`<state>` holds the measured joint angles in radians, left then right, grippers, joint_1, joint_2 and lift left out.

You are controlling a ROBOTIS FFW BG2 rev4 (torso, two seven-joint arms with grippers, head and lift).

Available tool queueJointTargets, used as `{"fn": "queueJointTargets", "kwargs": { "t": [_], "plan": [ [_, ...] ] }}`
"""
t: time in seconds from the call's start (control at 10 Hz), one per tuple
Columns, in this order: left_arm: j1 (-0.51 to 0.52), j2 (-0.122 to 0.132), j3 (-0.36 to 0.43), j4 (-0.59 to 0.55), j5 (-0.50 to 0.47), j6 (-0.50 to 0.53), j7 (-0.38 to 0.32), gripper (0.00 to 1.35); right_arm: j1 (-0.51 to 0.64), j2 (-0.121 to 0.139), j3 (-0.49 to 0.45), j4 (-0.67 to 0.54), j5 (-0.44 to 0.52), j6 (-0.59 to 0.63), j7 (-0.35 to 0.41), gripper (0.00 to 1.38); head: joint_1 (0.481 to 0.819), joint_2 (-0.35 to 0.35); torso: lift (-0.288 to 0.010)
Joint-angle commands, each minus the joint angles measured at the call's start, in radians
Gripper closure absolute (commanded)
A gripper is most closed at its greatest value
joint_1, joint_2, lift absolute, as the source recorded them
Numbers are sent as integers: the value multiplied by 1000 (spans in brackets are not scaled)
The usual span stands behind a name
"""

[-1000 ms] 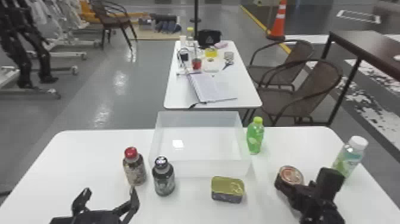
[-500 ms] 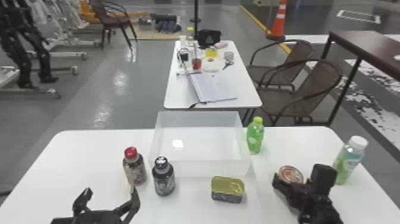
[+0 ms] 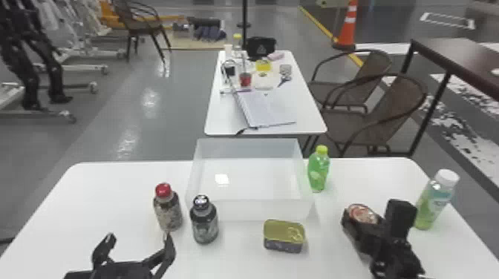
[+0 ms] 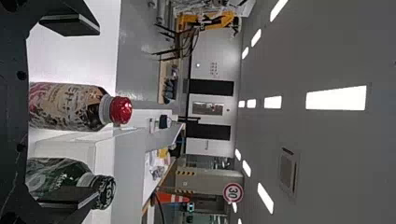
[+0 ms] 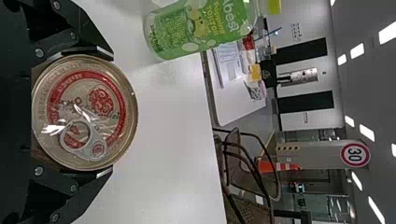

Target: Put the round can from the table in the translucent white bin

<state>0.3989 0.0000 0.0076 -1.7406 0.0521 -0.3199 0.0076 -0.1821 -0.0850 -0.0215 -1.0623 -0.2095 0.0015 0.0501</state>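
Before you: red-capped bottle (image 3: 168, 214) upright beside black-capped bottle (image 3: 204, 224); gold-lidded rectangular tin (image 3: 284, 237) right of both. Green bottle (image 3: 318, 171) farther back; white-capped bottle (image 3: 432, 204) at your far right. Beyond: notebook (image 3: 263, 109) on second white table (image 3: 308, 115), brown chairs (image 3: 403, 98), orange cone (image 3: 347, 31).

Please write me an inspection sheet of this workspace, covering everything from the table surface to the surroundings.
Surface: white table, no spill seen.
Job's things: round can at the right, whether lifted unclear; translucent white bin, nothing seen inside.
Clutter: rectangular tin before the bin; red-capped bottle and black-capped bottle on the left; green bottle beside the bin; white-capped bottle far right.
Grippers: left gripper open, holding nothing; right gripper closed on the can's sides.
Cables: nothing seen across the table.
Surroundings: second table with papers, chairs, traffic cone.
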Motion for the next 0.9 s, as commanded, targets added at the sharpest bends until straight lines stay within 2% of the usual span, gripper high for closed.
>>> {"fn": "queueJointTargets", "kwargs": {
  "t": [0.0, 0.1, 0.2, 0.4, 0.6, 0.8],
  "plan": [
    [0, -3, 0, 1, 2, -2, 0, 98, 12, 4, 0, -19, -22, 0, 4, 714, 549, 0, -100],
    [-2, -3, 0, 1, 2, -2, 0, 98, 30, 2, 0, -77, -41, 28, 25, 714, 549, 0, -100],
    [-2, -3, -2, 1, 2, -1, 0, 98, 53, -7, 0, -194, -41, 106, 37, 714, 549, 0, -100],
    [-6, -3, -6, 3, 3, 12, 0, 98, 75, -27, 2, -352, -71, 206, 74, 714, 549, 0, -100],
    [-8, -3, -8, 7, 3, 10, 0, 98, 53, -55, 51, -429, -126, 267, 99, 714, 549, 0, -100],
    [-12, -3, -12, 16, 11, 7, -3, 98, -7, -82, 120, -498, -146, 384, 134, 714, 549, 0, -100]
  ]
}}
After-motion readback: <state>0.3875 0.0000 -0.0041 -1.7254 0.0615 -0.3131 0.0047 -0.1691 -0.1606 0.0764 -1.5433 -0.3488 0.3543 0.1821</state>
